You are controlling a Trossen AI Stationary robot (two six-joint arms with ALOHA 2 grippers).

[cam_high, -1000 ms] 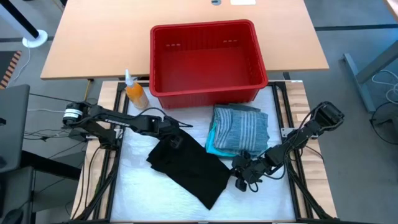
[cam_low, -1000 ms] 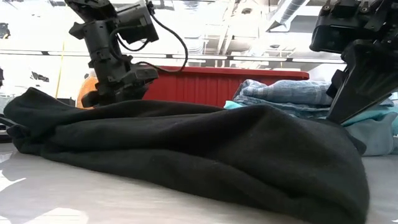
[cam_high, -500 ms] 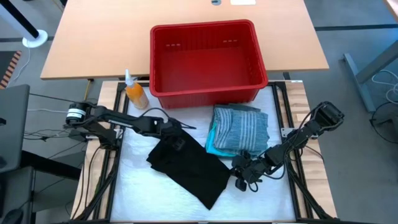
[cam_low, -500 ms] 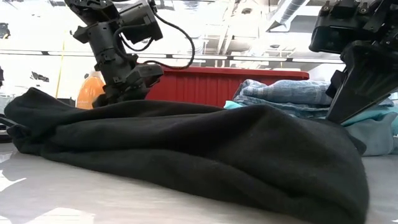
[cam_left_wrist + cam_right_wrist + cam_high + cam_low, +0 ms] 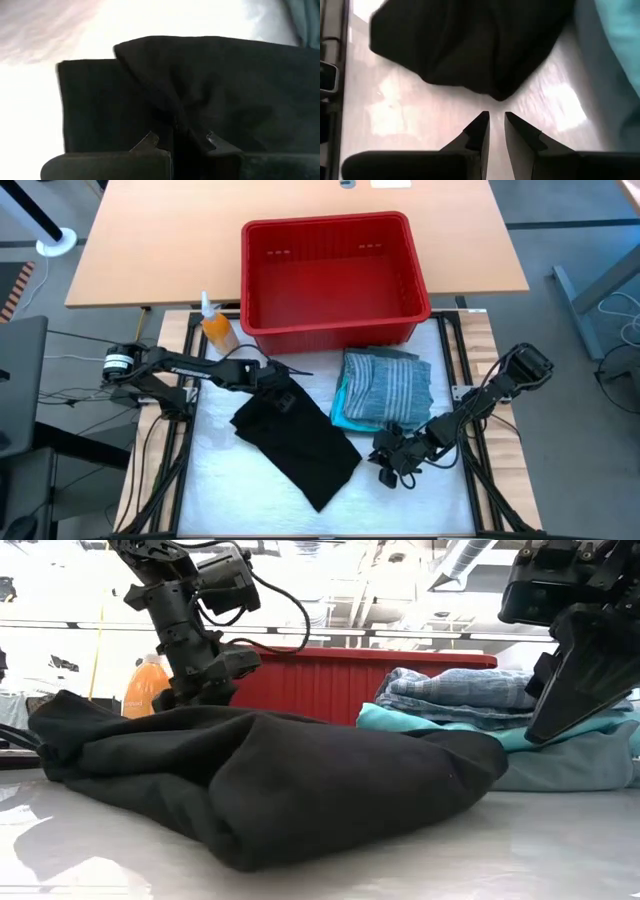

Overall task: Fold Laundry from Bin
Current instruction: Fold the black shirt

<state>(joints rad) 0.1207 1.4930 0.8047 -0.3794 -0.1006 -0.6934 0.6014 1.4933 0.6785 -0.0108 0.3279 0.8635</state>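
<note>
The left gripper [image 5: 283, 387] is clamping a fold of the crumpled black garment [image 5: 295, 438], which is hiding its fingertips, in front of the empty red bin [image 5: 330, 275], while the right gripper [image 5: 385, 467] is hovering nearly closed, holding nothing.

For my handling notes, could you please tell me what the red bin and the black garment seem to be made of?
Red bin: looks like rigid moulded plastic, smooth, with slotted walls and a thick rim. Black garment: soft matte fabric, possibly a knit; it slumps in rounded folds and shows no shine.
</note>
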